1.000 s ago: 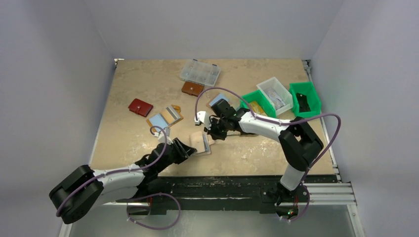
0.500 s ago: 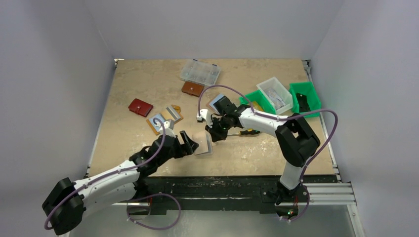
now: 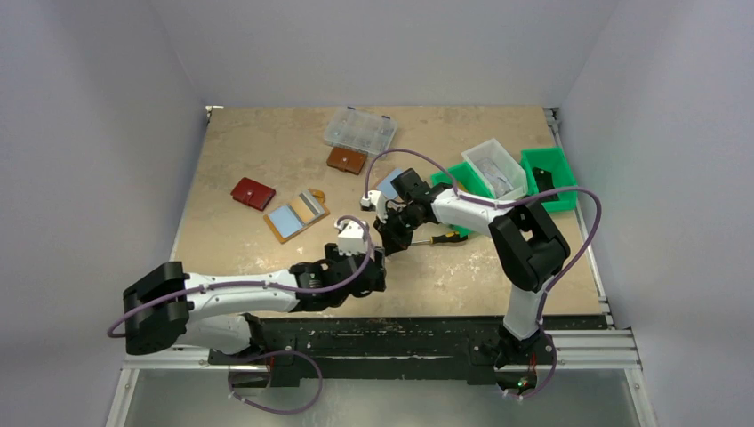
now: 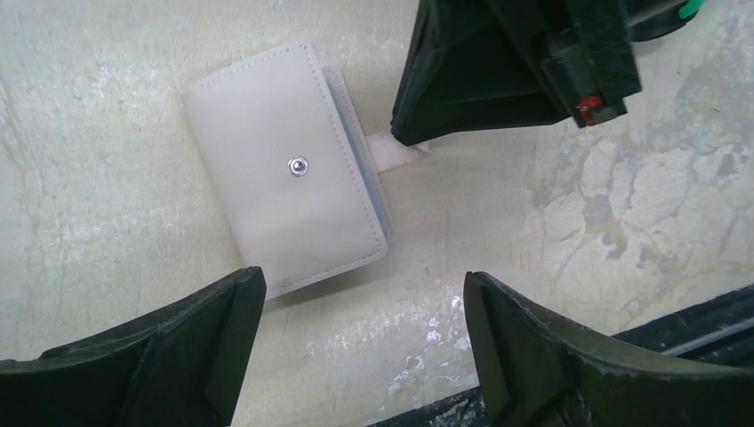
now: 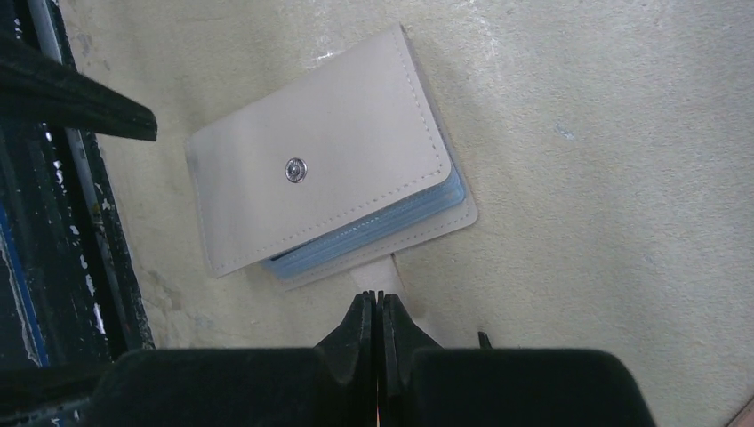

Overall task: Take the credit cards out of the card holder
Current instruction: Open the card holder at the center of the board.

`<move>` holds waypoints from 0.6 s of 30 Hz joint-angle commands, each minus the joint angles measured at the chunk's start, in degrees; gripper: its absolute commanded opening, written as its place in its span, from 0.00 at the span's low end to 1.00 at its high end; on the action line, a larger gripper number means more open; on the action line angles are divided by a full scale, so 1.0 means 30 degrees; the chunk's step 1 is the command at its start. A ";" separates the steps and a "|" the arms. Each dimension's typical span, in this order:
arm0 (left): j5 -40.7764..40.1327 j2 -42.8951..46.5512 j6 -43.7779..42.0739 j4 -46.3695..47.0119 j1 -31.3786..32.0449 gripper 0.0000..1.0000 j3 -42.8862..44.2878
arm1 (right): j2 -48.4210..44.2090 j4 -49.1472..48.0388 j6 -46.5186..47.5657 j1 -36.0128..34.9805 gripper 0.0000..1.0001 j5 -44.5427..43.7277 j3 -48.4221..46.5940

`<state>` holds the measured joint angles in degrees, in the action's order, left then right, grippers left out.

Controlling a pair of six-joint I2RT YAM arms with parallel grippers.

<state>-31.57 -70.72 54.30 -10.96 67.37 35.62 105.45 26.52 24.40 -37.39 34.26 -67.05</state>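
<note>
Your left gripper (image 4: 360, 294) hangs wide open over the table (image 4: 578, 205), just beside the closed tan card holder (image 4: 284, 169), which lies flat, snap stud up. At the holder's open edge, your right gripper (image 5: 378, 307) is pinched tight on its snap tab (image 5: 377, 277).

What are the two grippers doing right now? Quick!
Left gripper: open, holding nothing.
Right gripper: closed on the snap tab of the small beige leather card holder.
</note>
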 commanded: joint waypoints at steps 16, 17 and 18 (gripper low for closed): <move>-0.7582 -0.8778 -0.1295 -0.6244 0.2502 0.94 0.7977 | 0.0255 0.0461 -0.0371 0.0094 0.00 0.0952 -0.0810; -0.7633 -0.9105 -0.1345 -0.6281 0.2503 0.94 0.8125 | 0.0287 0.0473 -0.0371 0.0106 0.00 0.0944 -0.0823; -0.7668 -0.9410 -0.1347 -0.6363 0.2503 0.93 0.8312 | 0.0313 0.0501 -0.0349 0.0100 0.00 0.0943 -0.0825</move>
<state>-50.83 -96.23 51.35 -27.66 74.67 57.34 105.93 27.03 23.99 -37.34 35.57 -67.55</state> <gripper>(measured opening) 0.940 0.034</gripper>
